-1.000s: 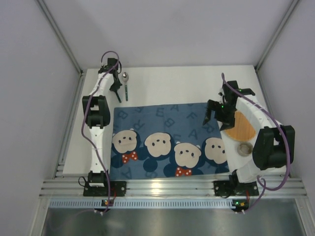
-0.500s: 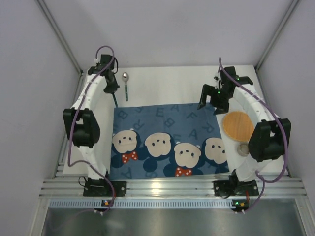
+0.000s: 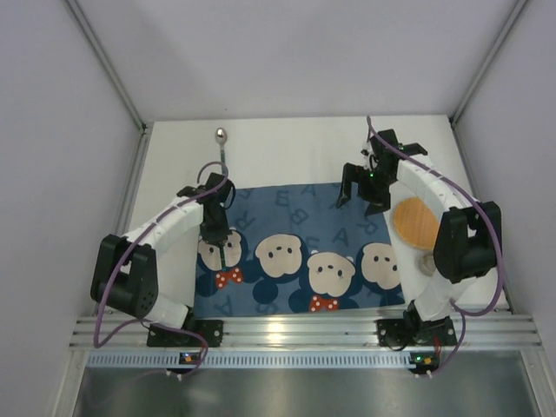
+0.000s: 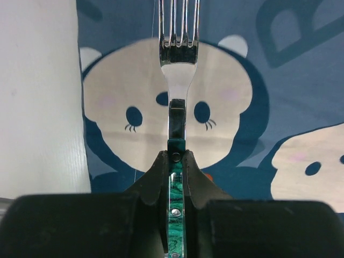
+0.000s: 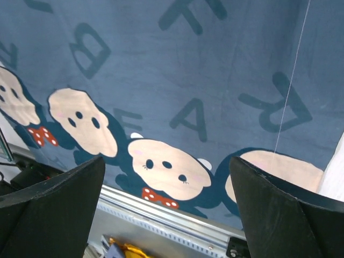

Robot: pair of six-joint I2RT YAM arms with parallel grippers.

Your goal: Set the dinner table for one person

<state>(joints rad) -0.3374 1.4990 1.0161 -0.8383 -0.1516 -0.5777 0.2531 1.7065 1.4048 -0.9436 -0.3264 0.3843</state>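
Left claw (image 4: 176,157) is clamped on the green handle of one fork (image 4: 178,64), tines over the leftmost of four mouse faces, inside the left edge of the blue placemat (image 3: 295,213). Right claw (image 3: 357,200) hangs with fingers apart above the mat's far right corner. I see the white dinner table (image 3: 287,152) beneath, bare along the far side but for one spoon (image 3: 221,143); one orange disc (image 3: 415,221) and one small grey piece (image 3: 428,262) crowd its right strip.
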